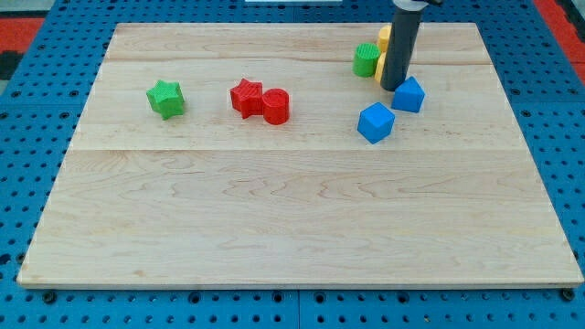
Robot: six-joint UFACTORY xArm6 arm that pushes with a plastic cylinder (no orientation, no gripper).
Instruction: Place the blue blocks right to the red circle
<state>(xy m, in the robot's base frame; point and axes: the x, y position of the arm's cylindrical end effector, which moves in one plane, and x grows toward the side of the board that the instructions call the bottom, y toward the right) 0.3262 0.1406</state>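
Note:
The red circle (276,105) lies on the wooden board (302,219), left of centre near the view's top, touching a red star (246,96) on its left. A blue cube (376,122) lies well to the right of the red circle. A second blue block (409,94), angular in shape, lies up and to the right of the cube. My tip (392,88) is the lower end of the dark rod and stands just left of the second blue block, above the cube.
A green star (165,99) lies at the left. A green block (366,60) and yellow blocks (384,41) sit near the top edge, the yellow ones partly hidden by the rod. A blue pegboard (567,137) surrounds the board.

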